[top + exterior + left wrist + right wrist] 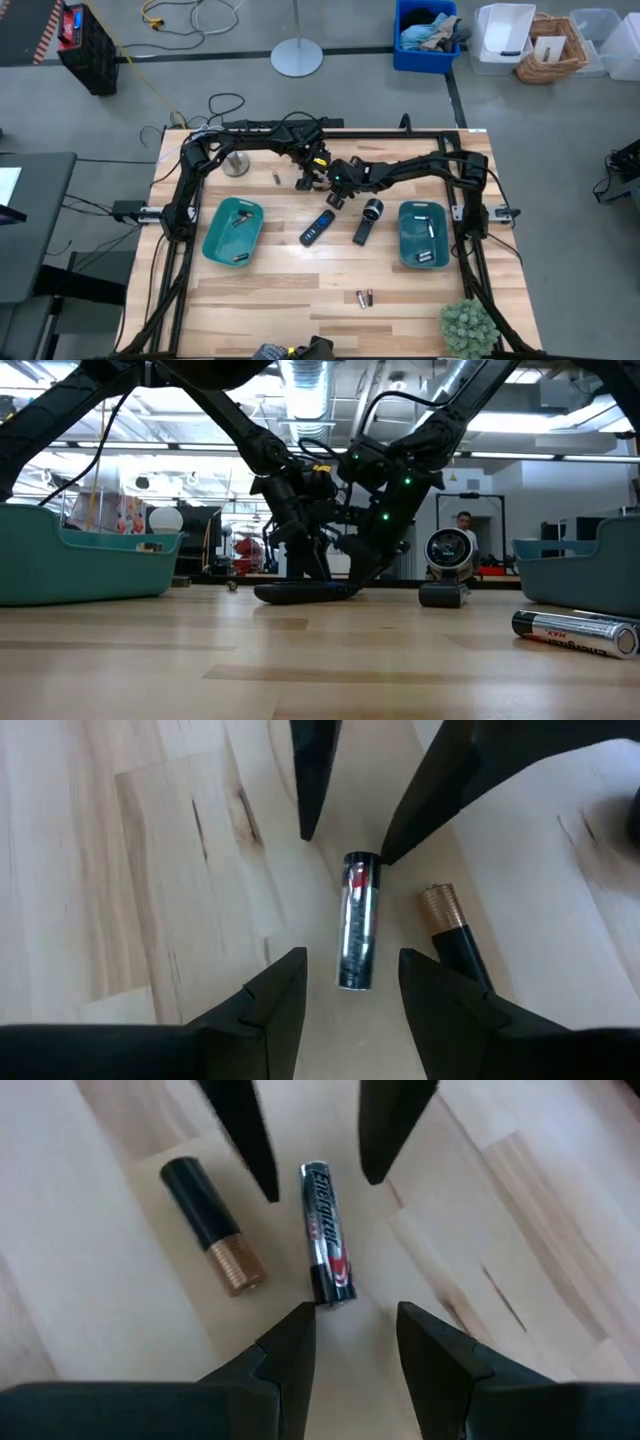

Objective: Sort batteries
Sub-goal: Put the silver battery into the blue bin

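Silver Energizer battery (326, 1232): slim, black-and-red label, flat on worktop (520, 1230).
Copper-topped battery (212, 1240): black, beside it, about nine o'clock.
Left pincer (350, 988): spread.
Right pincer (350, 1342): spread.

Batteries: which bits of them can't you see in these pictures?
High view: the silvery battery between the left tool and right tool is hidden under the arms.
Low view: the left tray's wall hides what's inside.
Left wrist view: a finger covers the copper-topped battery's end.
High view: front batteries' labels too small.
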`<state>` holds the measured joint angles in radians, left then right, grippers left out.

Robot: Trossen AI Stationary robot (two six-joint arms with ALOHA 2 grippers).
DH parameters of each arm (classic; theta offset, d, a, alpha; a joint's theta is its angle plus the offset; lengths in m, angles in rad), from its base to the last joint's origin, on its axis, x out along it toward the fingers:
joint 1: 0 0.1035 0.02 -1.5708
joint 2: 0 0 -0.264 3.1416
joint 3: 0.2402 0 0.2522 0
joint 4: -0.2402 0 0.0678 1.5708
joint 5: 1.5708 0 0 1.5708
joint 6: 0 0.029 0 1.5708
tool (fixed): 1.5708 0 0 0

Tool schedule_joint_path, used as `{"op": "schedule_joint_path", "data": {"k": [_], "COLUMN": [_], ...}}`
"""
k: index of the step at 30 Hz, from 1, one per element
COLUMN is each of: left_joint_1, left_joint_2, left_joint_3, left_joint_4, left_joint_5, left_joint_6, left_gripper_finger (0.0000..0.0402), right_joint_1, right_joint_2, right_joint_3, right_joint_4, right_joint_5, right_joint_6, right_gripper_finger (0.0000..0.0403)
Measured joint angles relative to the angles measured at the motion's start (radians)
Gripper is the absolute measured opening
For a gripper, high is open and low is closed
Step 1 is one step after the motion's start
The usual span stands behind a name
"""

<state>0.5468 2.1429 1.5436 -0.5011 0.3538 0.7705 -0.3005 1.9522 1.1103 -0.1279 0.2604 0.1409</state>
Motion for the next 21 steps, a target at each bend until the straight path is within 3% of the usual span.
{"op": "schedule_joint_path", "data": {"k": [15, 21], "left_joint_1": [-0.005, -0.002], "left_joint_2": [0.000, 0.000], "left_joint_3": [0.000, 0.000], "left_joint_4": [0.005, 0.029], "left_joint_5": [-0.048, -0.116], "left_joint_6": [-0.020, -0.039], "left_gripper_finger": [0.0155, 0.0155], "right_joint_1": [-0.017, -0.025], "right_joint_2": [0.000, 0.000], "right_joint_3": [-0.001, -0.001], "right_joint_4": [0.025, 0.063], "right_joint_5": [0.000, -0.073], "right_joint_6": [0.015, -0.030], "right_gripper_finger": [0.0160, 0.0160]}}
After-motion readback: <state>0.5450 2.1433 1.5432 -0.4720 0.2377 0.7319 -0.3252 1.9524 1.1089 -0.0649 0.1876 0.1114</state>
